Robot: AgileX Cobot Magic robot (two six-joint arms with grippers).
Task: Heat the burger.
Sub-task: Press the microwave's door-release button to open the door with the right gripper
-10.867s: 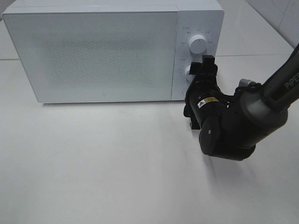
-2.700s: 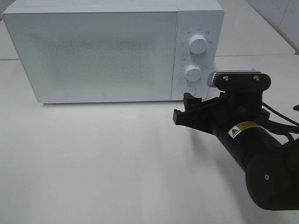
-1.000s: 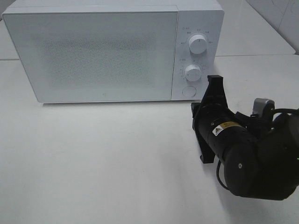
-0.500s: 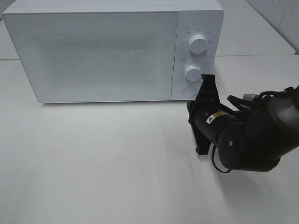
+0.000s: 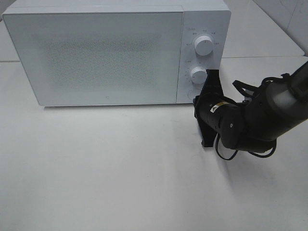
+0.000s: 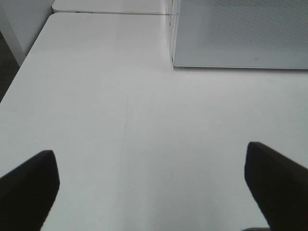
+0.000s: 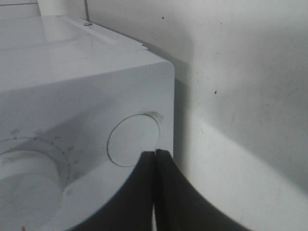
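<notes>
- White table (image 5: 120, 168), bare as far as the overhead view shows; pale wall and tiled ledge behind. No burger in any of the three views.
- Far left: left gripper (image 6: 153, 180) hangs over the bare tabletop with its fingers spread wide and nothing between them. Its camera catches only the near lower corner of the microwave (image 5: 110, 9), so this arm is well apart from the controls.
- Centre: door (image 5: 96, 53) is shut and frosted. I cannot see through it, so I cannot say whether the burger sits inside. Its look (bun, lettuce, cheese) cannot be checked from here.
- Right of the door: the control strip has the upper dial (image 5: 204, 45), the lower dial (image 5: 198, 74) and, lowest, the round button (image 7: 134, 139).
- Right: right gripper (image 7: 155, 161) has its fingers pressed together, holding nothing, with the closed tip aimed at the panel.
- Key relation: the button lies straight ahead of that closed tip, which overlaps the button's lower rim in the wrist view. I cannot tell whether it touches or is just short of it. The finger axis runs nearly square to the panel face.
- Judgement: the right arm is the nearer one by far. Next move likely calls for a straight push along the finger axis, kept off the lower dial just beside it.
- Risk: the tip sits toward the button's edge, so it could slide off the rim.
</notes>
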